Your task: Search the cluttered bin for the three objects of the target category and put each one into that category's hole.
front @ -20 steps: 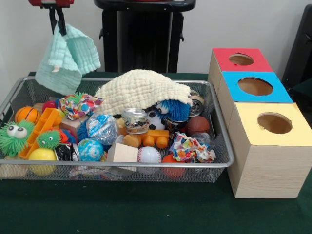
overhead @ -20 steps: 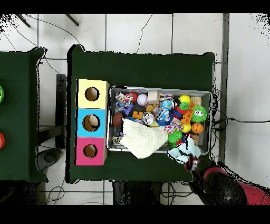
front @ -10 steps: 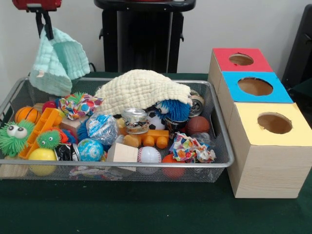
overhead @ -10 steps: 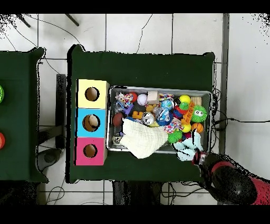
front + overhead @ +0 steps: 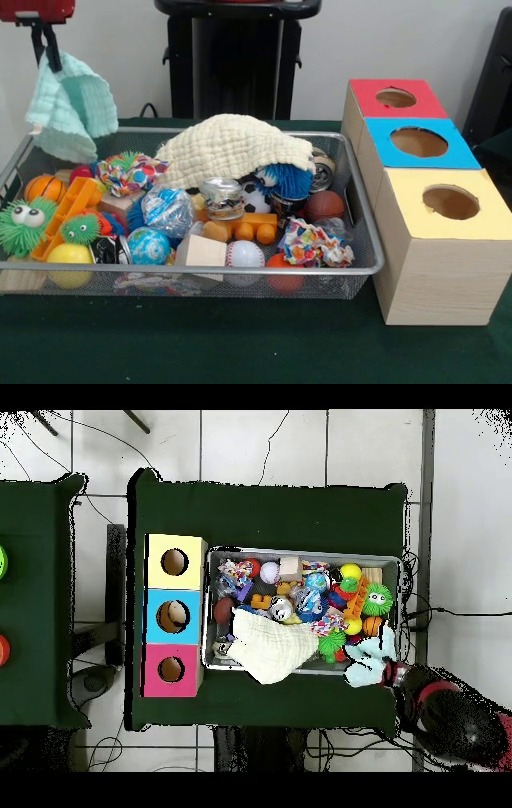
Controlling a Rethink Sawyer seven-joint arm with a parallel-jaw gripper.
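- One gripper (image 5: 48,54) pinches a mint cloth (image 5: 68,108) above the bin's (image 5: 364,240) corner.
- Overhead, the cloth (image 5: 372,661) apparently overhangs the bin's rim.
- A cream cloth (image 5: 232,148) covers toys.

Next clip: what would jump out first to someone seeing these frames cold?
Probably the mint-green cloth dangling from the claw above the wire bin's far left corner in the front view. Next, the bin itself, heaped with bright toys, with a big cream cloth draped over the pile at the back. Beside it stands a row of three wooden boxes with holes, topped red, blue and yellow.
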